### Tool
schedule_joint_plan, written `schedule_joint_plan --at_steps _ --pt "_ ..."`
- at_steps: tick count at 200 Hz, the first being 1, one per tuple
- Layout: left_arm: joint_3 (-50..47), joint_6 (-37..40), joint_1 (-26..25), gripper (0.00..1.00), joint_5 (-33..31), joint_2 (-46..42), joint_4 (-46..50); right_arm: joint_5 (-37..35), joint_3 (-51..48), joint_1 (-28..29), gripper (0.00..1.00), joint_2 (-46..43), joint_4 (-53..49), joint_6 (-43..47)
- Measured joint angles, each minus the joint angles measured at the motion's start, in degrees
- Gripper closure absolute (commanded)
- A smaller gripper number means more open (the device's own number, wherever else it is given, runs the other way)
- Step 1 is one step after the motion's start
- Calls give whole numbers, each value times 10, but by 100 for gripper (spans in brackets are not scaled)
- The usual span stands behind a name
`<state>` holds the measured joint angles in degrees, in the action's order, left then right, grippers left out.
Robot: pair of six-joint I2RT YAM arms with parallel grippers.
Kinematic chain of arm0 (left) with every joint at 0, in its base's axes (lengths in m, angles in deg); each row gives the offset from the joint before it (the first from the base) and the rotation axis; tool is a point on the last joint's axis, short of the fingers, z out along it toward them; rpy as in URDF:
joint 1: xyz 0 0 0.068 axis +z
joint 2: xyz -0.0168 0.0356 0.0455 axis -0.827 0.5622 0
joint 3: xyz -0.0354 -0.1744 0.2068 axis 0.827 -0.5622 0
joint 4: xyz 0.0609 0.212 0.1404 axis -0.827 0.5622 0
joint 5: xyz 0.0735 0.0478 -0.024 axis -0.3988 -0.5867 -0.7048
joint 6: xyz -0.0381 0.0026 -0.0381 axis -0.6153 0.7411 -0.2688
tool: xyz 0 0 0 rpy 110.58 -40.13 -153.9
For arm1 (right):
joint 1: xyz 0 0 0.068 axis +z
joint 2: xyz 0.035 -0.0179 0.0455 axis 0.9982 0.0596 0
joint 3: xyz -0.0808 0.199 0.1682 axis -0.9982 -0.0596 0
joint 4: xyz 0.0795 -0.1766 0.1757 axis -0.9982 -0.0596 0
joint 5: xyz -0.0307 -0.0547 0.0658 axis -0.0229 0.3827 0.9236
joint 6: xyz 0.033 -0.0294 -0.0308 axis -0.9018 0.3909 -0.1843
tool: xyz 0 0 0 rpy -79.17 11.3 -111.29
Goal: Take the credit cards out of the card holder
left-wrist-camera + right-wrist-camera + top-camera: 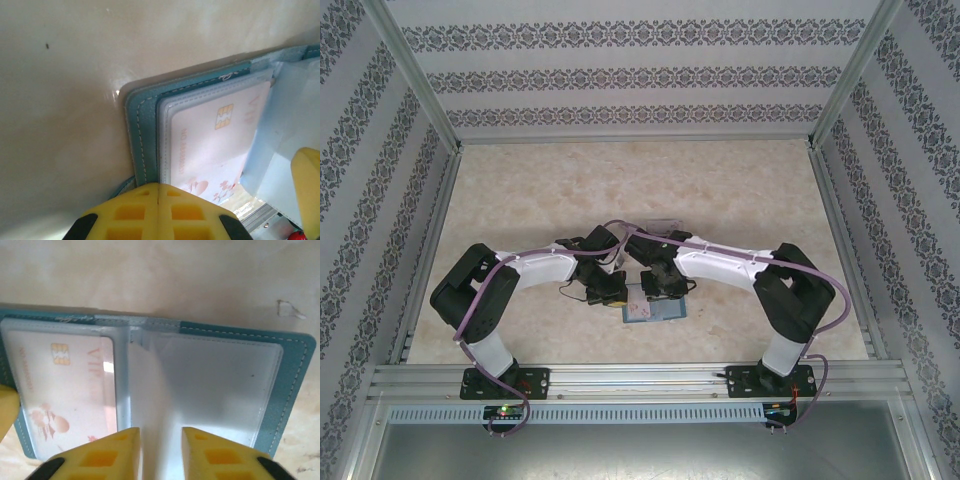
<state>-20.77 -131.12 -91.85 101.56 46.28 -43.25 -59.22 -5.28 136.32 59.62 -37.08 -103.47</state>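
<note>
The card holder [667,312] lies open and flat on the table [520,190]. It is close to the near edge of the table, about in the middle. Both arms bend in over it and meet there.

The card holder is teal blue with white stitches around its rim. Inside it has clear plastic pockets. One credit card [210,145] is inside a pocket. It is on the half of the holder next to the left gripper [158,192]. The card is pale pink and white, with a small gold chip and a little flower picture. It is all the way in its pocket.

The left gripper has its yellow fingers pressed together. They sit right at the outer edge of the holder, on the card's side. I cannot tell if they pinch the edge or just rest on it.

The right gripper [160,440] is at the middle fold of the holder. Its yellow fingers [122,452] are apart. A clear plastic page stands up between them. The other half of the holder, seen from the right wrist, has a cloudy pocket, and I cannot tell if a card is in it.
</note>
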Motion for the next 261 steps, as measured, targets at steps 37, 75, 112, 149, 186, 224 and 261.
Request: schedule_joint_plan --at_steps 37,75,112,149,186,224,261 --pt "0 0 0 100 0 0 0 5 -8 -1 93 -13 10 1" --pt "0 0 0 100 0 0 0 3 -22 -9 96 -19 10 3" --pt "0 0 0 100 0 1 0 -1 -33 -19 95 -19 11 7" --pt "2 0 0 100 1 3 0 -11 -46 -27 81 -19 13 19" --pt "4 0 0 100 1 5 0 -27 -59 -34 76 -16 8 23" --pt "9 0 -1 100 -4 5 5 -38 -68 -37 73 -16 4 28" --pt "16 0 -3 100 -11 5 13 -47 -73 -48 72 -20 -1 30"
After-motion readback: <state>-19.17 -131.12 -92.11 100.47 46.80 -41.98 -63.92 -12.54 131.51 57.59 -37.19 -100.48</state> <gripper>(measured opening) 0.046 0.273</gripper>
